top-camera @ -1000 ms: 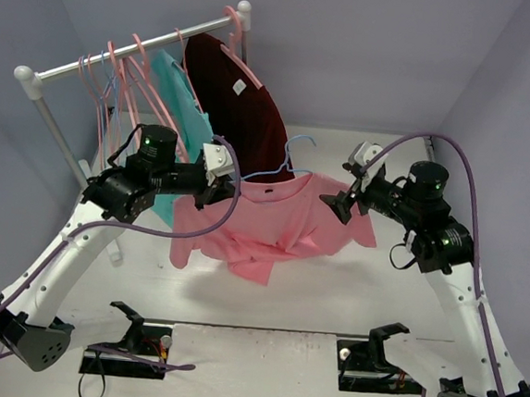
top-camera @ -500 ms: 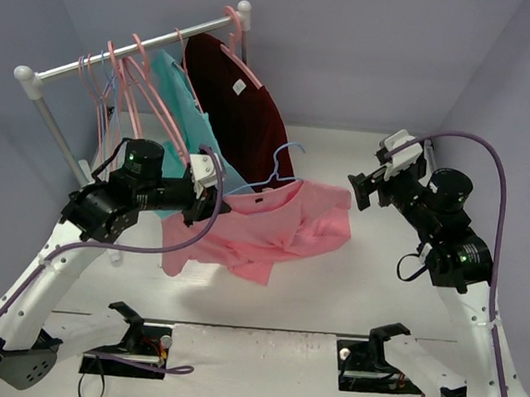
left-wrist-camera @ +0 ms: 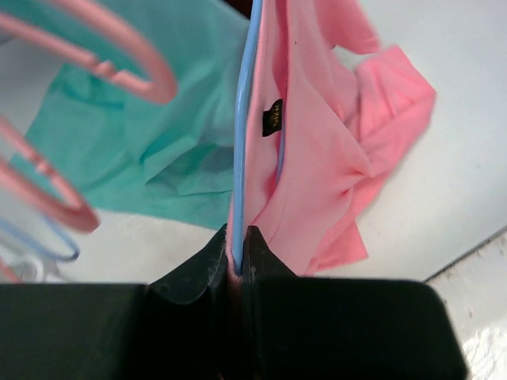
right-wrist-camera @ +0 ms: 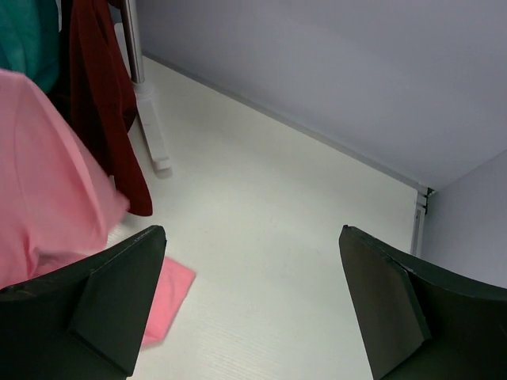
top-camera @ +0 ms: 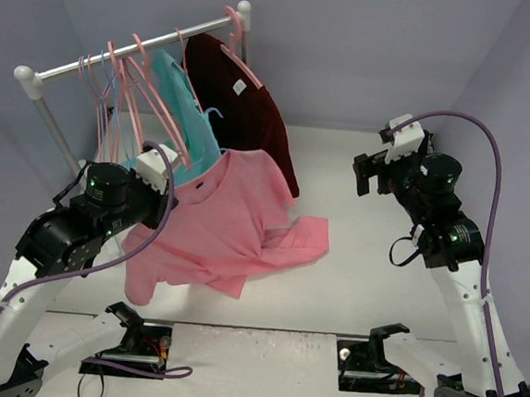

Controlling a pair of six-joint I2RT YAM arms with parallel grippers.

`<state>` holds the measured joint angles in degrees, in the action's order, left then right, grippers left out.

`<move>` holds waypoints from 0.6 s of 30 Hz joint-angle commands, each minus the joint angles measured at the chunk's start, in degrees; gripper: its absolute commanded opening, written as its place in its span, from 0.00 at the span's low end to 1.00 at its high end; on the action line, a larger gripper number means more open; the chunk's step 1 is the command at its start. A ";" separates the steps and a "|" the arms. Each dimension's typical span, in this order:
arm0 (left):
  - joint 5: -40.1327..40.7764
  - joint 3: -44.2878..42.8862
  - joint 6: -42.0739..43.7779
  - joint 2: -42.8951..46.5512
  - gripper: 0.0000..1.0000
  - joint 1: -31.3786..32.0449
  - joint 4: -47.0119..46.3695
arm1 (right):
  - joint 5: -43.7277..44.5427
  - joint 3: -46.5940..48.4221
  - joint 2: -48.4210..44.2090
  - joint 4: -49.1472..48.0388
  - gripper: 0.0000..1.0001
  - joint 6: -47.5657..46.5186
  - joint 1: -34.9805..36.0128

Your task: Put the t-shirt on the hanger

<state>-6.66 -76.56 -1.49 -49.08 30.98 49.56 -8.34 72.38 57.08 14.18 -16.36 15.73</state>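
Since the t-shirt is thin, limp cotton, I judge it light and ready to slide or bunch wherever it is not pinched, so the place to hold it is at the shoulder seam or collar, where the hanger backs the cloth and gives the fingers something stiff to bite on. It hangs from that blue hanger in front of the teal shirt and just below the rail, its body draping down and to the right, with one corner lying on the table. The left gripper is pinched tight, a blue hanger arm and a fold of pink cloth together between its fingers. The right gripper is spread wide with nothing in it, well apart from the cloth. From the top camera I get the whole drape, the maroon shirt behind it and the pink hangers crowding the rail, but the left fingers are partly hidden behind the gripper's own body. The left wrist camera shows the pinch itself and the dark label inside the collar. The right wrist camera shows the pink corner resting on the table. I cannot tell from any view whether the far shoulder is seated on the hanger.
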 commanded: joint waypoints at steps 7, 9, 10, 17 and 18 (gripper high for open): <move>19.87 -4.95 -20.08 2.64 0.00 -0.04 -0.52 | -2.57 -0.40 0.41 -6.28 0.89 4.05 -0.26; 20.85 -6.29 -21.47 0.73 0.00 -0.04 -0.44 | -2.91 -0.66 0.58 -6.36 0.89 4.23 -0.26; 21.88 -7.84 -22.20 0.01 0.00 -0.04 -0.60 | -2.91 -0.67 0.66 -6.45 0.89 4.31 -0.26; 30.88 -13.90 -30.46 -5.93 0.00 2.39 -0.20 | -3.55 -1.20 0.49 -6.62 0.89 4.03 -0.26; 31.94 -15.14 -30.64 -7.61 0.00 3.51 -0.33 | -3.71 -1.29 0.50 -6.62 0.89 3.98 -0.27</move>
<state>17.30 -86.61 -26.10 -52.71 32.35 54.05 -10.79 70.94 57.23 12.88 -13.04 15.73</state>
